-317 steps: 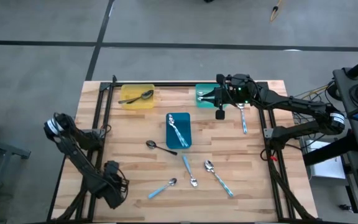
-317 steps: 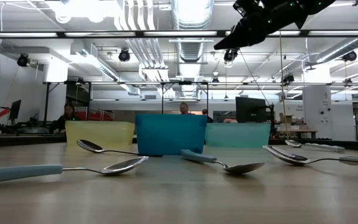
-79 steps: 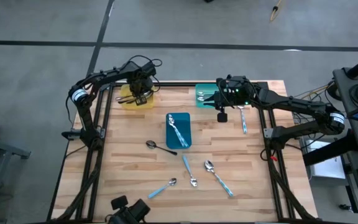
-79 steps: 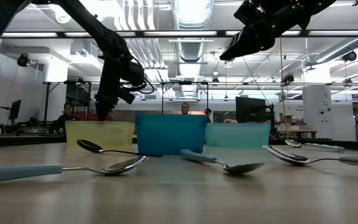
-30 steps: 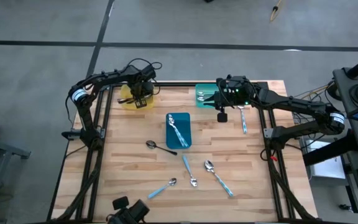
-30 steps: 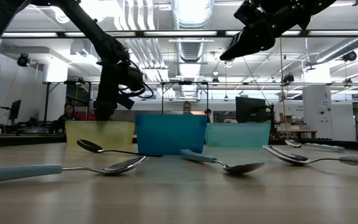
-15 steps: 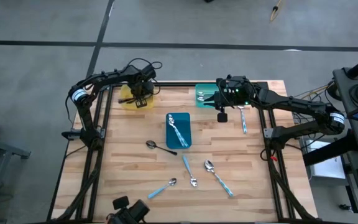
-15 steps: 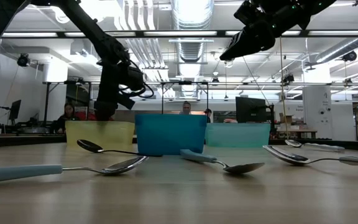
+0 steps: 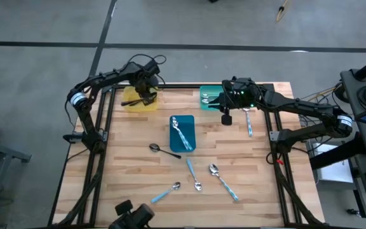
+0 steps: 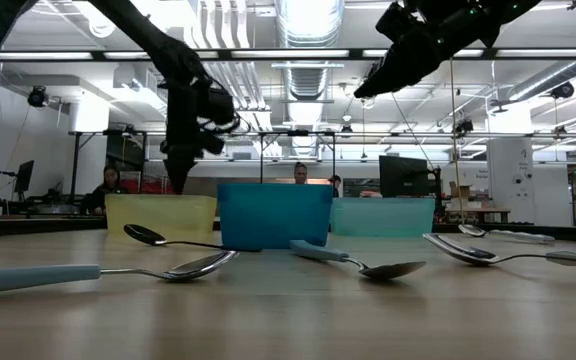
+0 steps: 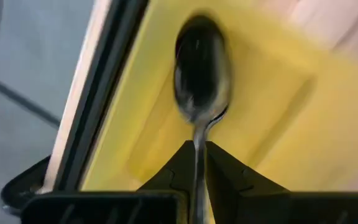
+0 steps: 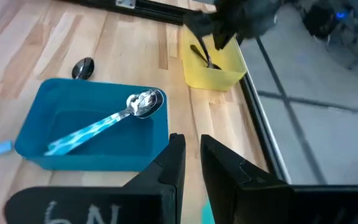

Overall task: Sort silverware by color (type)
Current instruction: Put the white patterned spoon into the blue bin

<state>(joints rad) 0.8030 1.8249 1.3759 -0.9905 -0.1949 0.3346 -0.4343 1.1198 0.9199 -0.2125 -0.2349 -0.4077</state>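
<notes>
My left gripper (image 9: 146,94) (image 10: 178,180) stands over the yellow tray (image 9: 132,105) at the far left, pointing steeply down and shut on a dark spoon (image 11: 201,68). The spoon's bowl is low inside the tray. My right gripper (image 9: 213,98) (image 12: 192,155) waits high over the teal tray (image 9: 208,94), its fingers shut with nothing between them. A silver spoon lies in the teal tray. The blue tray (image 9: 192,145) holds a blue-handled spoon (image 12: 104,124). Another dark spoon (image 9: 156,148) lies on the wood. My left gripper pinches the dark spoon's thin handle (image 11: 197,146) between its two fingers, coming from above. The fingers run along the handle and the bowl points away from them, down into the yellow tray. Whether the bowl touches the tray floor I cannot tell.
Loose blue-handled spoons lie at the table's near middle (image 9: 194,175) (image 9: 224,181) (image 9: 166,193), and one lies at the right (image 9: 249,121). A black frame rail (image 9: 170,86) runs along the far edge. Bare wood is free at the near left.
My left gripper has swung from the near left to above the yellow tray, rising a little and turning, and has shut on the dark spoon's handle. My right gripper's wrist has rolled slightly in place.
</notes>
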